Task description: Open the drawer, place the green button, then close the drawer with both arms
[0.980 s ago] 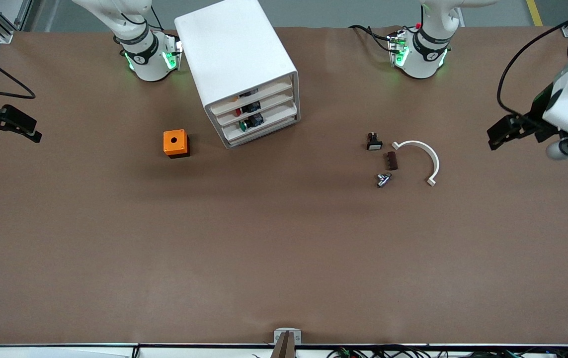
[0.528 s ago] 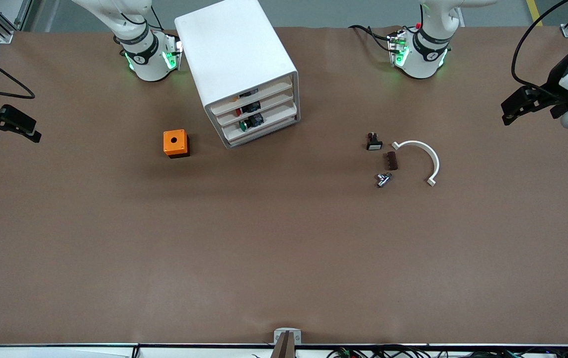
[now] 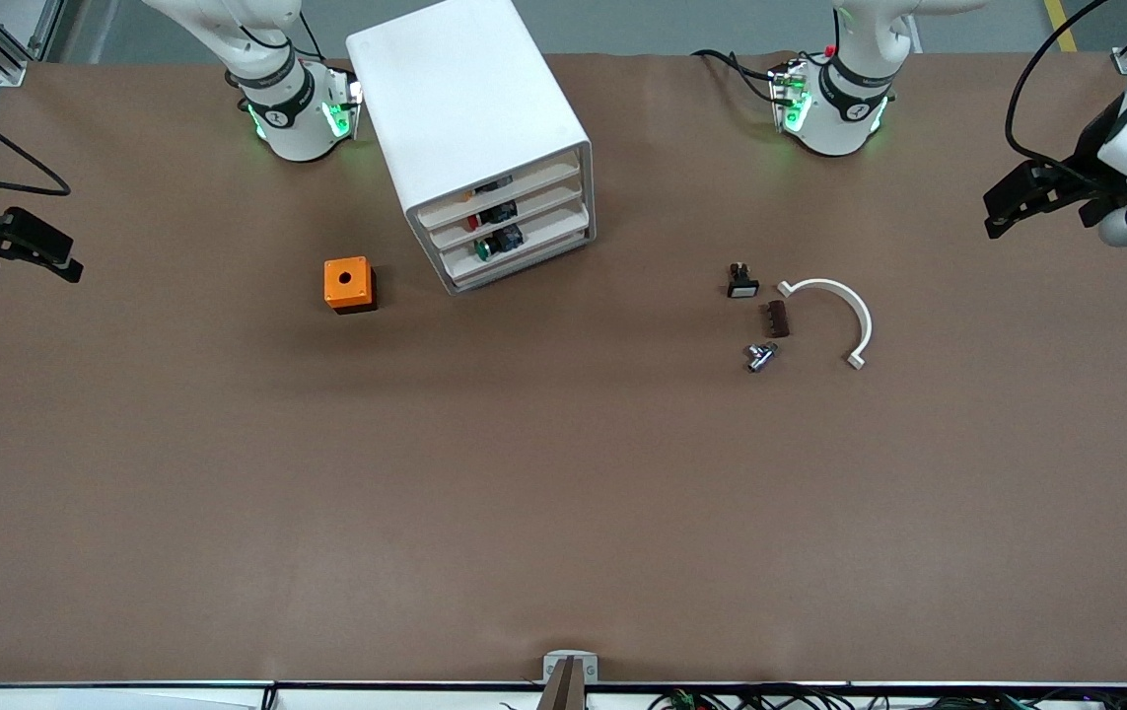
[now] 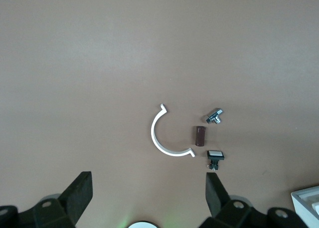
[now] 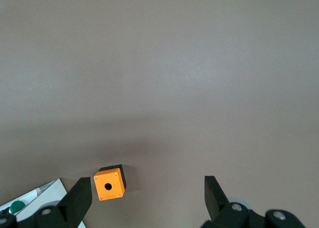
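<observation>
The white cabinet (image 3: 469, 108) stands near the right arm's base. Its drawer (image 3: 545, 234), third downward, sits in line with the other drawer fronts. The green-capped button (image 3: 481, 249) lies inside that drawer and also shows as the button (image 5: 17, 206) in the right wrist view. My left gripper (image 3: 1002, 212) hangs open and empty over the left arm's end of the table; in its wrist view the left gripper (image 4: 148, 180) has its fingers wide apart. My right gripper (image 3: 60, 261) hangs open and empty over the right arm's end, and the right gripper (image 5: 148, 184) holds nothing.
An orange cube (image 3: 349, 284) with a round hole sits beside the cabinet, toward the right arm's end. Toward the left arm's end lie a black button with a white cap (image 3: 741, 283), a brown piece (image 3: 777, 319), a metal fitting (image 3: 760, 356) and a white arc (image 3: 844, 311).
The left gripper has swung away from the front camera along the left arm's end of the table. The right arm has not moved.
</observation>
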Robot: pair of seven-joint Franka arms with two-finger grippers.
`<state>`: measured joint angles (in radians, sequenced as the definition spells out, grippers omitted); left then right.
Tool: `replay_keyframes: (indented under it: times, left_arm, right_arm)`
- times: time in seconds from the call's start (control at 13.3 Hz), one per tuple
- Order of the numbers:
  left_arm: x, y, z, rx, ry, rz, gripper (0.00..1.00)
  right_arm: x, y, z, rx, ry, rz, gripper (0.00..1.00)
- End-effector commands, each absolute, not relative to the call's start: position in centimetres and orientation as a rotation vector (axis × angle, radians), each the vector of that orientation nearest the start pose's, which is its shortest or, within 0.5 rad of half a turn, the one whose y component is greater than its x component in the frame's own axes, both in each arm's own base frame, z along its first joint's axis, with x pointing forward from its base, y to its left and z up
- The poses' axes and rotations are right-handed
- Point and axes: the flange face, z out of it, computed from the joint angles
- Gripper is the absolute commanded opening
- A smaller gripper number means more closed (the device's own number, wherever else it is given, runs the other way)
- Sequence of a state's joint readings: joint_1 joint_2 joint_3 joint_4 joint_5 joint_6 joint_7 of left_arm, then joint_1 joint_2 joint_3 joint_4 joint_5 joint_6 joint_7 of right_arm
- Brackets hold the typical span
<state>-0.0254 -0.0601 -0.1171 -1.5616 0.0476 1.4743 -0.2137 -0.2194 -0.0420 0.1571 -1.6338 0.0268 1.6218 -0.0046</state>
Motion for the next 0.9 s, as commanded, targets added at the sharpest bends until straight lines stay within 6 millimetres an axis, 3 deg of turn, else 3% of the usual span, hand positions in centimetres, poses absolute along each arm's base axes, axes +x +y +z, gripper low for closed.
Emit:
replay_keyframes:
  times: [0.0,0.83]
  left_arm:
    - [50.9,-7.4,65.5,-3.092,-0.074,0.037,1.0]
    - [52.1,-8.1,65.9,-3.097,-0.056,0.034,1.0]
  right_arm:
    - [54.1,-2.8,62.7,-3.127,0.095,-0.045,1.0]
    - [54.1,-2.7,62.6,-3.13,0.097,-0.047,1.0]
